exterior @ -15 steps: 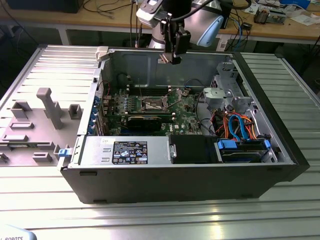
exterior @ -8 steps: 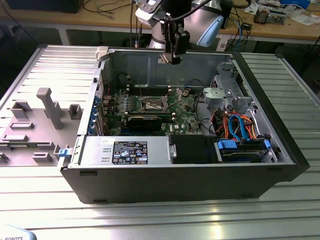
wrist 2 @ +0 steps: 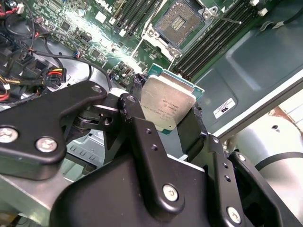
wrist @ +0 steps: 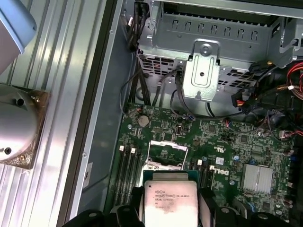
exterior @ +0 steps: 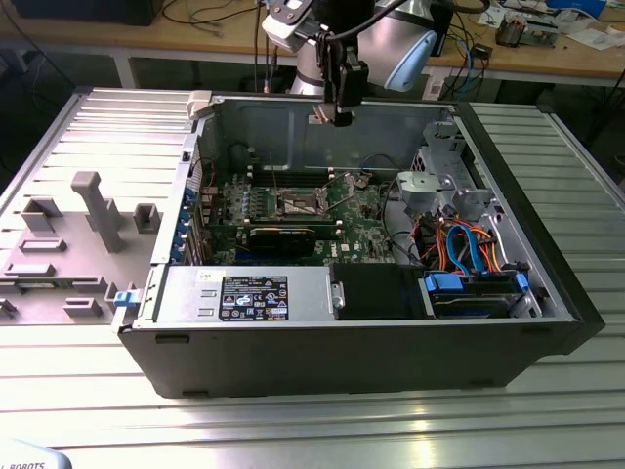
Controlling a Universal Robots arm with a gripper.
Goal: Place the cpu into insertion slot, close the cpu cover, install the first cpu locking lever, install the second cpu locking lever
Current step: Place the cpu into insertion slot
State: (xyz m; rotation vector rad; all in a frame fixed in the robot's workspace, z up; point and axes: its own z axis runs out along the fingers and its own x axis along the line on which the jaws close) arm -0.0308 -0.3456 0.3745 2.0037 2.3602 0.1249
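My gripper (exterior: 338,109) hangs above the open computer case's back wall, shut on the cpu (exterior: 336,116). In both wrist views the cpu (wrist 2: 168,106) (wrist: 169,201) is a silvery square chip clamped by its edges between two black fingers (wrist 2: 193,124). The insertion slot (exterior: 297,205) lies well below on the green circuit board (exterior: 356,210). Its dark pin field (wrist 2: 182,20) is uncovered inside a silver rim. The cpu cover (wrist: 168,145) appears as a silver frame raised at the slot's (wrist: 164,161) far edge.
Long black memory slots (wrist 2: 215,35) flank the socket. A silver drive bracket (wrist: 202,71), bundled cables (exterior: 464,244) and a finned heat sink (wrist: 258,178) crowd the case. A black card (exterior: 281,237) and power supply (exterior: 254,296) sit toward the front. A grey fixture tray (exterior: 83,220) lies at the exterior view's left.
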